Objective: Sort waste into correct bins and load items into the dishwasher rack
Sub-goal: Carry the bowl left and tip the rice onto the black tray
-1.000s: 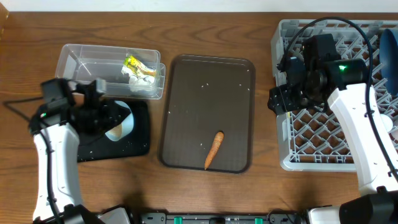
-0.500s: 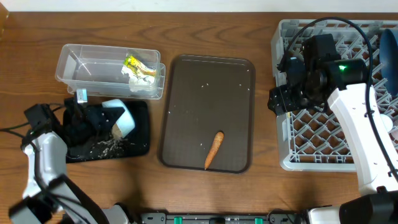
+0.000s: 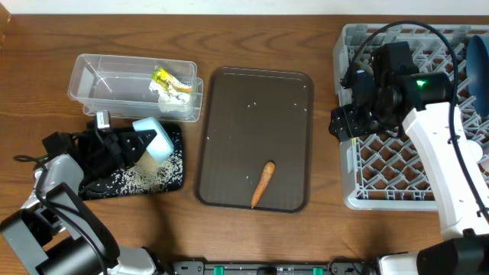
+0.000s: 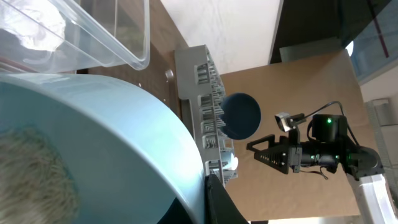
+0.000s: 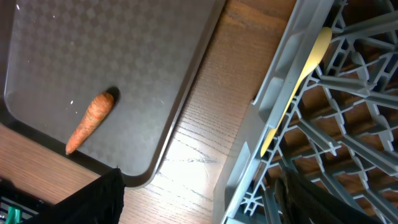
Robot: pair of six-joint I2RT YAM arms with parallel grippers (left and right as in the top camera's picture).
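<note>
**A:** From above, what is the left gripper (image 3: 130, 145) doing?

**B:** It is clamped on the small light-blue cup (image 3: 155, 134), which is tipped over the black shallow rectangular bin (image 3: 178, 186). Loose white rice grains (image 3: 141, 177) dot the bin floor. The crumpled white tissue (image 3: 173, 100) and small yellow-green wrapper (image 3: 163, 76) lie in the clear plastic rectangular tub (image 3: 107, 80) just behind.

**A:** And the small orange carrot (image 3: 263, 183)?

**B:** It is on the dark brown tray (image 3: 252, 114), between the arms. Its long axis slants, with the thin tip toward the robot's side. The right gripper (image 3: 341, 122) hovers at the left wall of the large grey lattice dishwasher rack (image 3: 382, 164). I judge it the nearer arm, and the free one.

**A:** Left wrist view?

**B:** The cup fills its lower left. Something grainy shows inside, too blurred to name. Both dark fingertips show, one on each side of the cup's rim.

**A:** Right wrist?

**B:** The fingers (image 5: 93, 199) are spread wide with nothing between them. The carrot (image 5: 90, 121) lies off to the left, on the tray. A pale yellow spoon (image 5: 298, 81) rests along the rack wall. Overhead, the large blue plate (image 3: 480, 69) is cut off at the frame edge.
</note>
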